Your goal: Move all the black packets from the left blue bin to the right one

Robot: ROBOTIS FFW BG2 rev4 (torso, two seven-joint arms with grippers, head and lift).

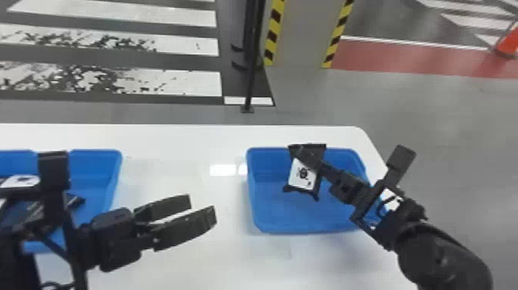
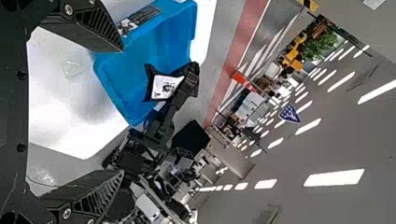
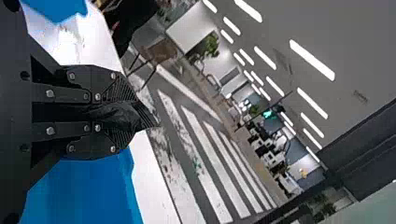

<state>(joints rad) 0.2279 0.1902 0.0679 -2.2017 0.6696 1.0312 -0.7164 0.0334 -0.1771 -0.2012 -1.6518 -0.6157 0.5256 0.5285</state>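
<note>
In the head view my right gripper point(image 1: 310, 156) is over the right blue bin point(image 1: 266, 227), shut on a black packet point(image 1: 304, 175) with a white label. The packet hangs tilted near the bin's back edge. The right wrist view shows the right gripper point(image 3: 149, 116) with the black packet point(image 3: 116, 114) pinched between its fingers. My left gripper point(image 1: 202, 204) stands open above the table between the bins; the left wrist view has this gripper point(image 2: 123, 112) with its fingers well apart. Dark packets point(image 1: 23, 204) lie in the left blue bin point(image 1: 115, 166), partly behind the left arm.
Both bins stand on a white table point(image 1: 185, 146), whose rounded right corner lies beyond the right bin. A black pole point(image 1: 252, 58) and a pillar with striped edges point(image 1: 304, 34) stand behind the table.
</note>
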